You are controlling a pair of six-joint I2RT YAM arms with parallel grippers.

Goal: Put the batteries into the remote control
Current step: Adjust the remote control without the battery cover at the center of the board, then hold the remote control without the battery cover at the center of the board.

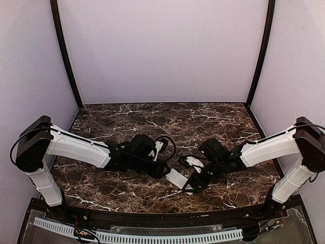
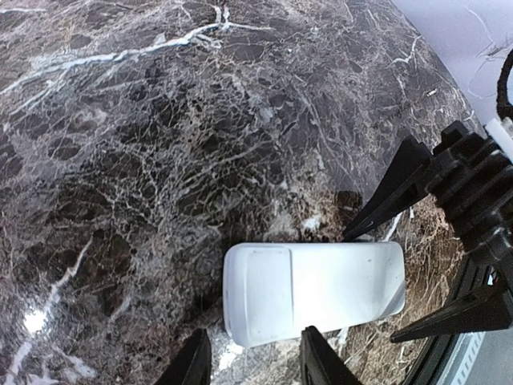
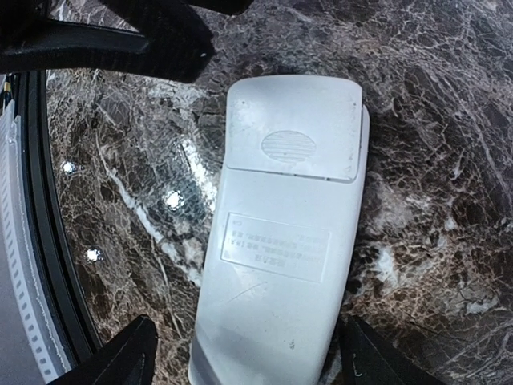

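While the remote control (image 3: pixel 280 241) is lying back-up, the right end effector (image 3: pixel 250 341) is straddling it, fingers apart, likely to steady it; the left end effector (image 2: pixel 255 345) is hovering beside it, likewise apart. No batteries are showing.

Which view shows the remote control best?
Right wrist: the remote control lies large, back up, with label and cover visible. Left wrist shows it smaller; top external mostly hides it behind the arms.
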